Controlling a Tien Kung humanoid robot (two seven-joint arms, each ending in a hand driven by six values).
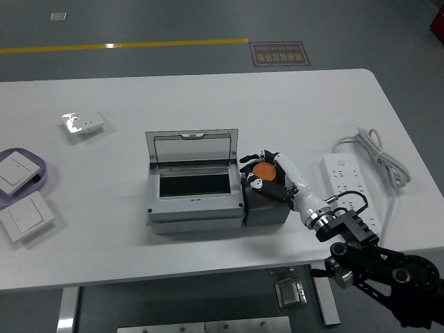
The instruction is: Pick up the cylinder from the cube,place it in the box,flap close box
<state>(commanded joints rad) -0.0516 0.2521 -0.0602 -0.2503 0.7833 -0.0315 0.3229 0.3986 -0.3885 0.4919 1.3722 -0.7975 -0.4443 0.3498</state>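
Near the middle of the frame, the right hand [267, 173] is reaching in from the lower right corner, its mostly black fingers [258, 183] curling around an orange cylinder [263, 171]. The cylinder is sitting on top of a dark grey cube [267, 208], and the fingers are closing on its sides (whether they are already gripping it firmly or only touching it cannot be told from this view). The cube is standing just to the right of a grey box [195, 201], touching or nearly touching its right wall. The box is lying open in the centre of the white table [208, 104], its clear-windowed lid [192, 147] standing upright along the far edge, and the dark interior is showing below it.

A white power strip [347, 184] with a looped cable is lying toward the right of the frame. At the left edge, two white wall switches [26, 216] are resting, one on a purple tray [38, 170], and a small white part [82, 125] is lying in the upper left.
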